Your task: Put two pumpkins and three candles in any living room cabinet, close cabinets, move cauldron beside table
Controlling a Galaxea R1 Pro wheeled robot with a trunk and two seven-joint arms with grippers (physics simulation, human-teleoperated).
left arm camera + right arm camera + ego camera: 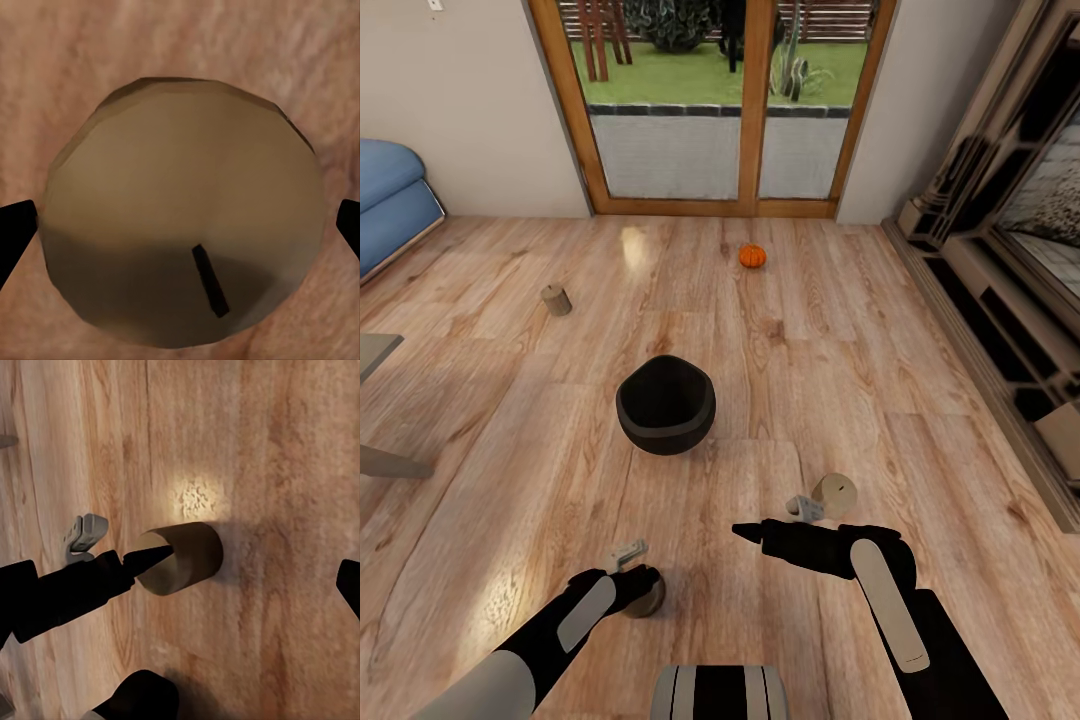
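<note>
The left jaws (180, 225) stand released astride an upright candle (184, 214) on the floor (840, 330). The right jaws (251, 566), spread, have nothing between them; another candle (180, 558) stands upright beside the right wrist.

We see the black cauldron (665, 404) on the wooden floor, tipped so its wide mouth faces up and toward us. One orange pumpkin (752, 256) sits upright well beyond it, near the glass doors. A greyish candle (556, 299) stands off to the left. Another candle (835, 495) stands upright on the floor at right, and a third candle (647, 597) stands upright nearest us, its flat top and dark wick plain from above (184, 229). The cabinet (1000, 330) runs along the right wall.
</note>
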